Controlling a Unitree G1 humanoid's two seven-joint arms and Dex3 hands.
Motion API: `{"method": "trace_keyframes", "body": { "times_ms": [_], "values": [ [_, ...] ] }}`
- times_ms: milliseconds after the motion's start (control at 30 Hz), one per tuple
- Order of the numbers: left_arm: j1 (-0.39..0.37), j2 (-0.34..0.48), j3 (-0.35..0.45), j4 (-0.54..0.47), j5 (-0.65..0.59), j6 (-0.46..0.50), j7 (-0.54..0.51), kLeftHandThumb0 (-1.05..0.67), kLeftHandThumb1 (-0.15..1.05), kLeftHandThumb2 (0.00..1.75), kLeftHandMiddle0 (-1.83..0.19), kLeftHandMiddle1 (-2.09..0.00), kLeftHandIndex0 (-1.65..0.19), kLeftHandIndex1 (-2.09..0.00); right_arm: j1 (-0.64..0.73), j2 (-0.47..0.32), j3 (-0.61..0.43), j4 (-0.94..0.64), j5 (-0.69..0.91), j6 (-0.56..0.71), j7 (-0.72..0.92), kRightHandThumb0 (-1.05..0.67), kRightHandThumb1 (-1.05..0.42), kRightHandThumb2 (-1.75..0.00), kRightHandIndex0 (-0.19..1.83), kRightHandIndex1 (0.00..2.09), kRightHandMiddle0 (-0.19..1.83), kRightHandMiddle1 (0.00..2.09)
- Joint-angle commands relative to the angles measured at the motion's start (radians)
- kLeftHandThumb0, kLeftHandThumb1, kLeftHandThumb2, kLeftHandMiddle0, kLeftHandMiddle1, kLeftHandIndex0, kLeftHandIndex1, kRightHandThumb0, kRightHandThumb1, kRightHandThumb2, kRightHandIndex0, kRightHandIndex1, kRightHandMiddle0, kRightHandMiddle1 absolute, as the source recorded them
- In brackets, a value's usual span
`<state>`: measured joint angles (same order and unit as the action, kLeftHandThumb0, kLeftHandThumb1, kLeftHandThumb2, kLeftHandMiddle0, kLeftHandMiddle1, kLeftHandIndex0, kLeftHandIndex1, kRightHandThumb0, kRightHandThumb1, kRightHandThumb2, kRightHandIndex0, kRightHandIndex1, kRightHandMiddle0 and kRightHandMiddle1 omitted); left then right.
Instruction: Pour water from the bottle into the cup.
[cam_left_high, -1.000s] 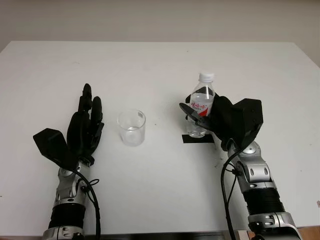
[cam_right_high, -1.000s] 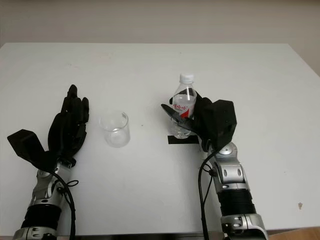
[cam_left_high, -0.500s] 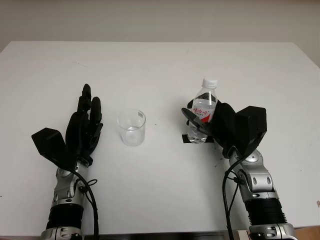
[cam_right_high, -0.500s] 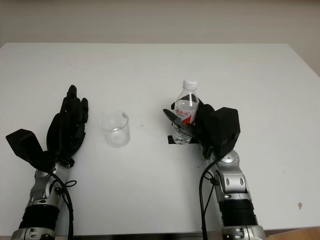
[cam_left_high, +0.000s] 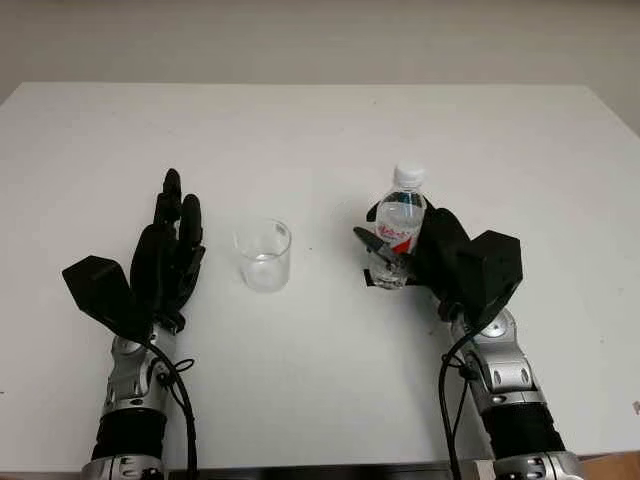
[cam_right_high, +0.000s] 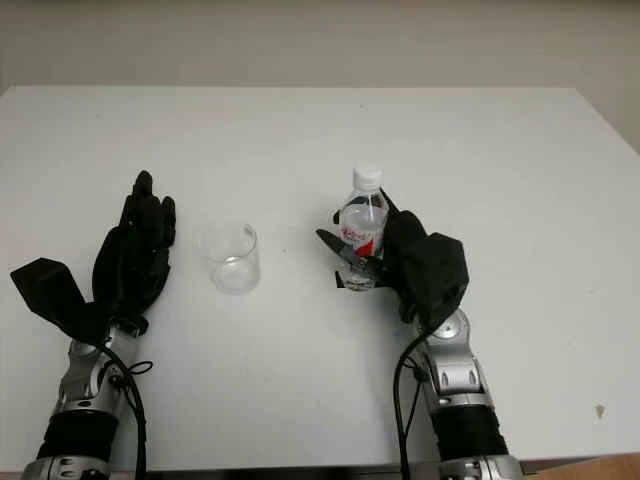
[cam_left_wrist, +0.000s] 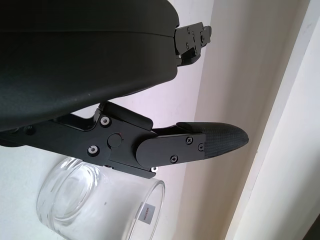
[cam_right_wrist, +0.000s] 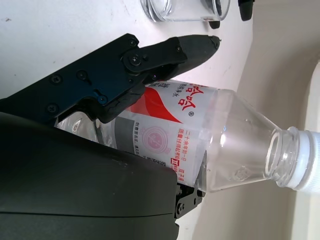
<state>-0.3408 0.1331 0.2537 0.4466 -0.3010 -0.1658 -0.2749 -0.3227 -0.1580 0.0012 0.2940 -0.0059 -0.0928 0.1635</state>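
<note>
The right hand (cam_left_high: 430, 250) has the bottle (cam_left_high: 399, 225) wrapped up, fingers (cam_right_wrist: 150, 57) curled round the red-and-white label and the palm backing it from the other side. That is a mid-body grip, and a sensible one: it leaves the neck and white cap (cam_left_high: 407, 176) free above the hand, so the mouth can be tipped toward the cup without the fingers getting in the way. The bottle stands close to upright over a small dark patch (cam_left_high: 372, 280) on the white table (cam_left_high: 320, 130); whether its base touches the surface or hangs just off it is hard to call from here. The cap looks to be on, which would have to be dealt with before any water comes out.

Across the table sits the cup (cam_left_high: 263, 255), clear glass, upright, mouth open, well apart from the bottle. It seems to hold little or nothing so far. Just beside it on the far side, the left hand (cam_left_high: 170, 255) is open and holding nothing, near the glass but not touching it, likely placed there to steady the cup if needed.

The pour itself has not begun; my read is that the bottle is being set down on the dark patch and the right hand is about to let it go
</note>
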Motion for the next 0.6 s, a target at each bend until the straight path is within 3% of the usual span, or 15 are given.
{"method": "trace_keyframes", "body": {
  "times_ms": [0,33,133,233,400,567],
  "values": [
    [0.013,0.006,0.003,-0.005,-0.003,0.001,-0.006,-0.72,1.05,0.47,0.16,-0.05,0.17,-0.05,-0.001,0.003,-0.007,0.013,0.011,-0.031,0.009,-0.55,-1.05,-0.18,0.44,2.08,0.16,2.02],
    [0.013,0.007,0.003,-0.002,-0.004,0.000,-0.009,-0.72,1.05,0.47,0.16,-0.05,0.17,-0.05,-0.001,0.001,-0.004,0.014,0.009,-0.027,0.012,-0.58,-1.05,-0.13,0.20,2.00,0.02,1.91],
    [0.014,0.009,0.002,-0.004,0.002,-0.002,-0.005,-0.72,1.05,0.47,0.16,-0.05,0.17,-0.05,0.000,-0.018,0.011,0.008,-0.016,-0.009,0.025,-0.66,-1.05,-0.07,-0.13,1.55,-0.16,1.55],
    [0.014,0.009,0.004,-0.005,-0.004,-0.001,-0.010,-0.72,1.05,0.47,0.16,-0.05,0.17,-0.05,0.004,-0.019,0.009,-0.002,-0.006,0.011,0.044,-0.71,-1.04,-0.06,-0.19,1.12,-0.19,1.20],
    [0.013,0.016,0.006,-0.001,-0.001,0.000,-0.011,-0.72,1.05,0.47,0.15,-0.06,0.16,-0.06,0.015,-0.014,0.000,-0.022,0.013,0.038,0.051,-0.72,-1.02,-0.05,-0.19,0.76,-0.19,0.84],
    [0.012,0.024,0.008,-0.003,-0.006,0.011,-0.020,-0.73,1.05,0.47,0.16,-0.05,0.17,-0.05,0.035,-0.019,-0.007,-0.052,0.039,0.067,0.072,-0.79,-0.97,-0.05,-0.17,0.19,-0.15,0.28]
  ]
}}
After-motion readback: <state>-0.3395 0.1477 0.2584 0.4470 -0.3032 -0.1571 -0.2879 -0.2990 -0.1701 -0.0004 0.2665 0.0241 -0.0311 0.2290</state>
